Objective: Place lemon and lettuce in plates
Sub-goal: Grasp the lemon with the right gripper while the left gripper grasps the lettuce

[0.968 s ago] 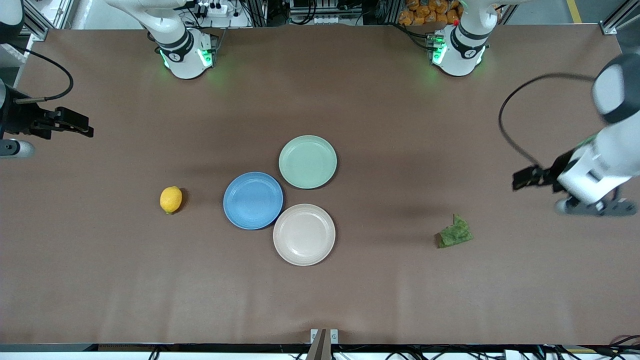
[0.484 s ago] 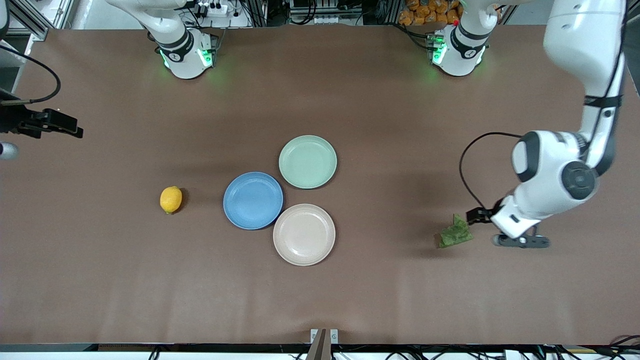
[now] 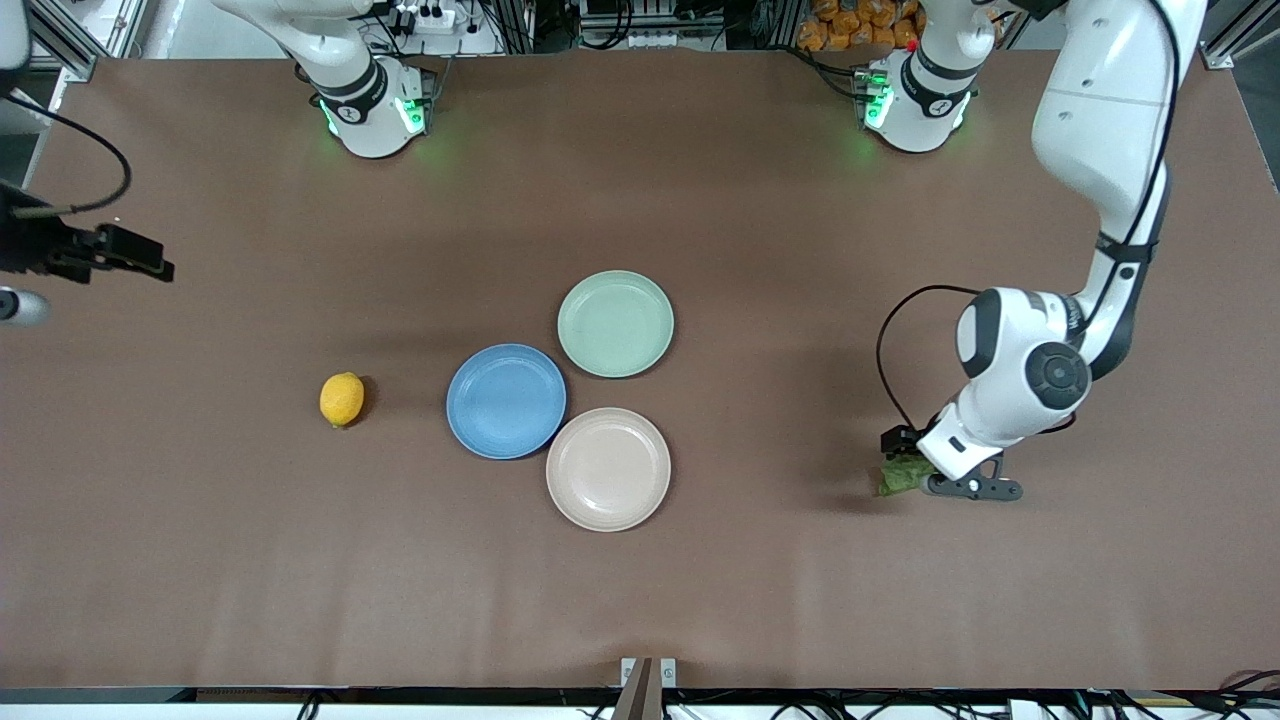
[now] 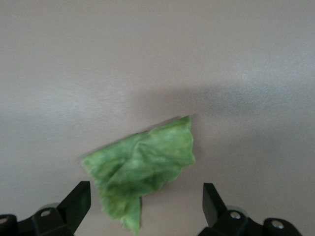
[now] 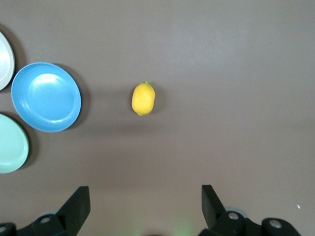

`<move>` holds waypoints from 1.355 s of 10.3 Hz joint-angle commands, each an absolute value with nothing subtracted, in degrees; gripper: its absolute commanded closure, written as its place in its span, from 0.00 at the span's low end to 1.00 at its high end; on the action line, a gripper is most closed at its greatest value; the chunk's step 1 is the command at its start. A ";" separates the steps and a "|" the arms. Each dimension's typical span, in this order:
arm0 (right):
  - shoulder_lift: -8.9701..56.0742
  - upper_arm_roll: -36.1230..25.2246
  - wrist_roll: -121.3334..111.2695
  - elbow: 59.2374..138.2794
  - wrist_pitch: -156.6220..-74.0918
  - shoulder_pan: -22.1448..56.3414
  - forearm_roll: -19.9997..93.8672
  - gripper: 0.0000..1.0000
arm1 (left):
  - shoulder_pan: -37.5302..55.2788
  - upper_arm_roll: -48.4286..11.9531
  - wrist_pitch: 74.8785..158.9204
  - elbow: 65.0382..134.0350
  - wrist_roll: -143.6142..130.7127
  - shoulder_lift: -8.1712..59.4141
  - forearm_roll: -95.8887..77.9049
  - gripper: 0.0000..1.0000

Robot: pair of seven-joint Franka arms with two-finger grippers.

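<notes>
The lettuce point(image 3: 897, 479) lies on the table toward the left arm's end, partly hidden under my left gripper point(image 3: 922, 468). In the left wrist view the leaf point(image 4: 142, 164) lies between the open fingers of the left gripper point(image 4: 146, 201), with neither finger touching it. The lemon point(image 3: 342, 399) lies on the table beside the blue plate point(image 3: 506, 401). The beige-pink plate point(image 3: 608, 468) touches the blue one, nearer the front camera. Both plates hold nothing. My right gripper point(image 3: 45, 265) waits open and empty, up at the right arm's end of the table. Its view shows the lemon point(image 5: 143, 98) and the blue plate point(image 5: 47, 97).
A pale mint-green plate point(image 3: 615, 323) sits next to the other two plates, toward the robots' bases. It also shows at the edge of the right wrist view point(image 5: 10, 142). A black cable loops from the left arm's wrist point(image 3: 885, 345).
The left arm has swung in from the table's end and come down over the lettuce, its open fingers now astride the leaf. The right gripper has barely shifted. Lemon and plates have not moved.
</notes>
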State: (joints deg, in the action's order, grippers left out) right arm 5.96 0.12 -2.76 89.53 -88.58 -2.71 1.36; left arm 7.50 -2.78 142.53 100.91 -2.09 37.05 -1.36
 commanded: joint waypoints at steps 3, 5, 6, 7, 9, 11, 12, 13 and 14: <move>16.05 0.09 -2.38 100.46 -106.24 -2.47 1.41 0.00 | 8.09 -2.29 143.79 98.70 -1.41 39.90 -0.19 0.23; 23.52 0.17 -2.37 100.63 -110.11 -2.72 2.80 0.00 | 7.30 -2.28 143.88 98.44 -1.41 40.52 6.04 0.48; 26.08 0.09 -2.37 100.63 -112.22 -2.55 4.73 0.00 | 7.29 -2.20 143.96 98.35 -1.41 40.69 6.06 0.59; 28.28 0.17 -2.46 100.72 -114.06 -2.46 5.44 0.00 | 7.38 -2.20 143.88 98.35 -1.49 40.95 6.15 0.75; 32.15 0.79 -2.37 100.72 -116.54 -2.46 6.76 0.00 | 8.08 -1.94 143.79 98.26 -2.28 40.26 6.24 1.00; 33.74 0.97 -2.46 100.81 -116.89 -2.64 8.79 0.00 | 9.58 -1.06 142.31 98.35 -2.55 37.28 7.46 1.00; 34.36 0.97 -2.46 100.72 -116.89 -2.64 9.31 0.00 | 9.93 -1.14 138.81 98.26 -2.98 34.83 7.47 1.00; 34.63 0.97 -2.37 100.72 -116.63 -2.64 9.58 0.00 | 10.98 -1.49 136.87 98.26 -4.21 31.93 7.56 1.00; 35.15 0.97 -2.46 100.81 -116.37 -2.81 9.58 0.00 | 13.25 -1.67 134.15 98.17 -6.65 29.29 7.47 1.00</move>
State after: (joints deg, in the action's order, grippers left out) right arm 34.12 0.70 -2.70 101.62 -116.90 -2.49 8.62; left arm 10.26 -2.08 138.22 96.80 -2.74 34.60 5.67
